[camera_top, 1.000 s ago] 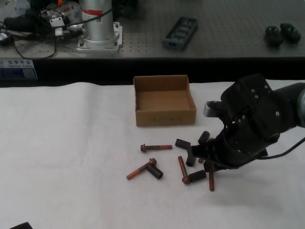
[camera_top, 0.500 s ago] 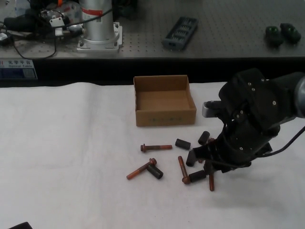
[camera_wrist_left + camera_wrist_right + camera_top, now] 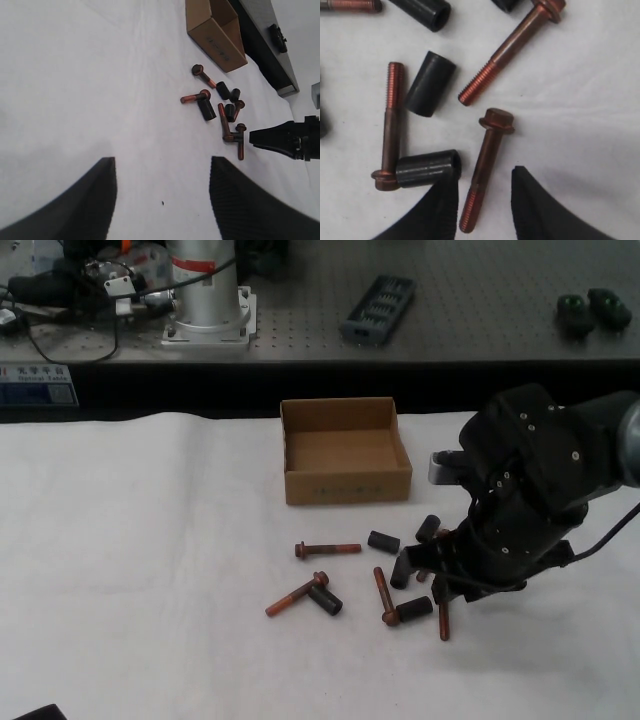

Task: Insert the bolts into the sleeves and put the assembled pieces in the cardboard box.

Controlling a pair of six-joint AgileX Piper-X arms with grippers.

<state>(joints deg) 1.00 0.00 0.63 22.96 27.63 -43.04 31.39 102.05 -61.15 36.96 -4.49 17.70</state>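
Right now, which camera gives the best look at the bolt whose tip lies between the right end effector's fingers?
The right wrist view: the copper-coloured bolt lies close up, head and thread clear. The high view shows that bolt small; the left wrist view shows it far off.

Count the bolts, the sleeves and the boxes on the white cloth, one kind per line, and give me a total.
Bolts: 5 (one partly hidden under the arm in the high view)
Sleeves: 5
Cardboard box: 1
Total: 11
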